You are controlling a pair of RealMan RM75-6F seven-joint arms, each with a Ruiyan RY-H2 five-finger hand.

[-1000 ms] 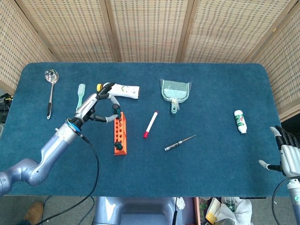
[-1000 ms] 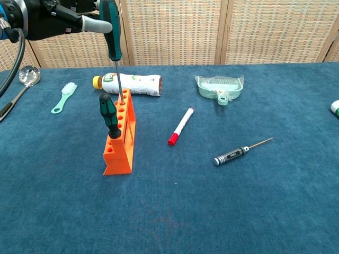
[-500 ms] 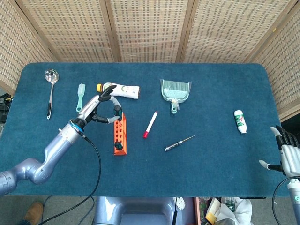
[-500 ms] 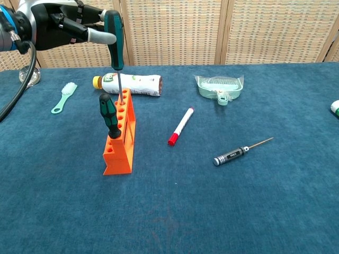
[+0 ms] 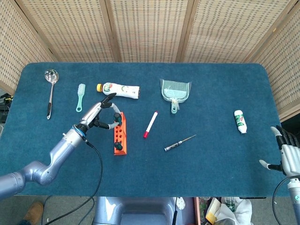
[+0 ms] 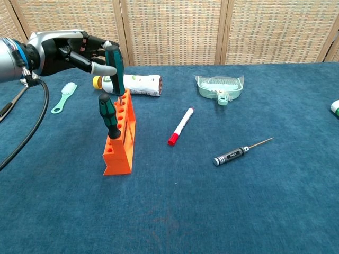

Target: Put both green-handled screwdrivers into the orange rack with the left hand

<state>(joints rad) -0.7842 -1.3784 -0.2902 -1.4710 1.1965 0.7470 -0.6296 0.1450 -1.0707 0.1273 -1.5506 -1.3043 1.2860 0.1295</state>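
In the head view, I see my left hand (image 5: 99,114) at about 9 o'clock from the table's center, with its fingers closed around the second green-handled screwdriver (image 5: 116,116). The tool stands at the far end of the orange rack (image 5: 119,133), and the rack lies with its long side from 12 to 6 o'clock. The first green-handled screwdriver (image 5: 118,146) sits in the rack near its 6 o'clock end. My right hand (image 5: 287,157) hovers above the table near its edge at about 4 o'clock, with fingers apart and nothing in it.

At 12 o'clock from the rack lies a white bottle (image 5: 120,89), and at 10 o'clock from it a pale green brush (image 5: 80,97). A red-tipped marker (image 5: 150,124) lies at 3 o'clock from the rack.

In the chest view, the left hand (image 6: 74,52) pinches the handle of the second green-handled screwdriver (image 6: 114,62), which stands nearly upright with its shaft going down into a far hole of the orange rack (image 6: 121,140). The first green-handled screwdriver (image 6: 108,116) stands in a nearer hole, a little tilted. A black precision screwdriver (image 6: 237,152) lies on the blue table (image 6: 222,211) at 3 o'clock from the rack. The right hand does not show here.
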